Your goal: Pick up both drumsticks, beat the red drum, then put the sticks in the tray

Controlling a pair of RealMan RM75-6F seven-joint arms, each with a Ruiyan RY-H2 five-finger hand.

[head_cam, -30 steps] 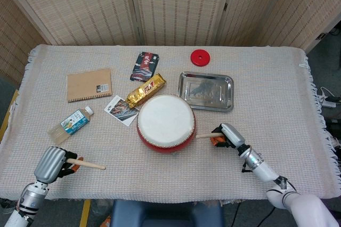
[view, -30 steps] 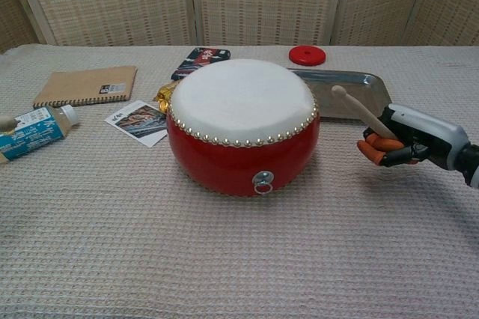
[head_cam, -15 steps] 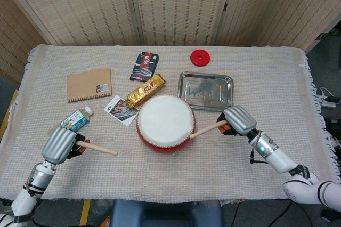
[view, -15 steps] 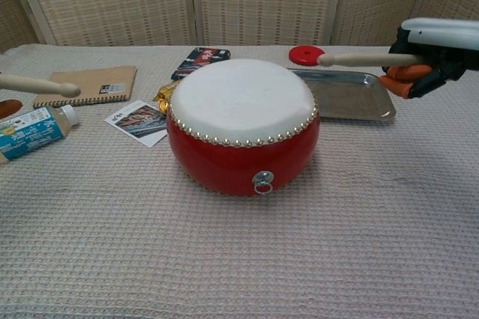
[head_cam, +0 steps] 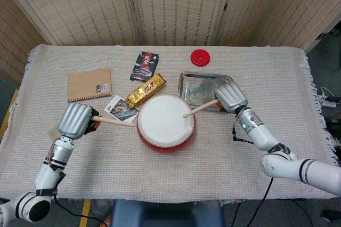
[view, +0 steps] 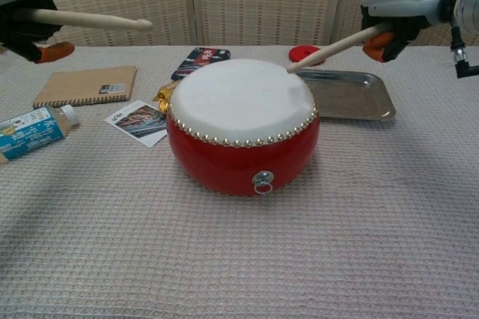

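Wooden drumsticks (view: 329,46) gripped above red drum (view: 242,128)

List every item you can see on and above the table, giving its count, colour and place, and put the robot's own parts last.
drum: 1, red with white skin, centre of table.
drumsticks: 2, pale wood; left drumstick raised above the table, right drumstick with its tip at the drumhead's right edge.
tray: 1, silver metal, behind and right of the drum.
disc: 1, red, far side behind the tray.
notebook: 1, brown, far left.
dark packet: 1, black and red, behind the drum.
gold packet: 1, gold, touching the drum's back left.
leaflet: 1, white printed, left of the drum.
bottle: 1, blue and white, lying at the left edge.
left hand: 1, grey, holds the left drumstick.
right hand: 1, grey, holds the right drumstick.
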